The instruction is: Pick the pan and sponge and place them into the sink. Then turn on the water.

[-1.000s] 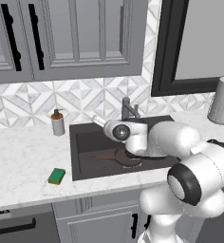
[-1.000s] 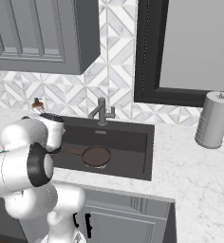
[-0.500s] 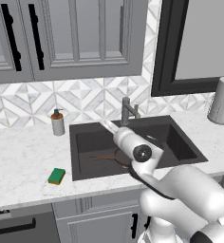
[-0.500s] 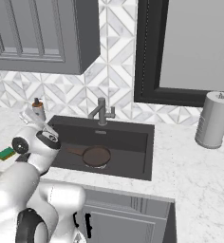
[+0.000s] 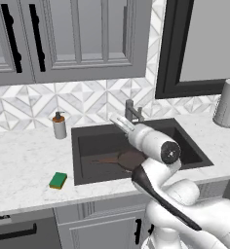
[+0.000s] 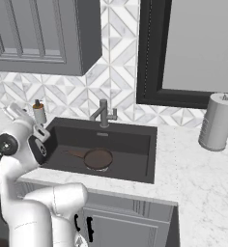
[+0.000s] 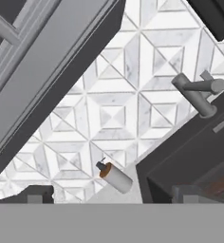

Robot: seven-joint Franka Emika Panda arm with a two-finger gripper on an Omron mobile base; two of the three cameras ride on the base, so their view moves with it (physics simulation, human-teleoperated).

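The dark brown pan (image 5: 130,158) lies flat on the floor of the dark grey sink (image 5: 95,141), its thin handle pointing left; it is also in the right base view as the pan (image 6: 97,158) inside the sink (image 6: 135,141). The green-topped sponge (image 5: 58,180) rests on the counter left of the sink's front corner. My gripper (image 5: 119,122) hangs open and empty above the sink, lifted clear of the pan and aimed up toward the backsplash. The hand view shows the gripper (image 7: 113,195) with its tips wide apart, facing the faucet (image 7: 197,92) and the sink's corner (image 7: 180,149).
A soap bottle (image 5: 59,125) stands on the counter behind the sink's left side. The faucet (image 5: 132,112) rises at the sink's back rim. A paper towel roll (image 5: 229,102) stands at the far right. Upper cabinets (image 5: 63,39) hang above the counter.
The hand has drawn back toward my base, still pointing at the backsplash. The jaws stay open. The pan has not moved.
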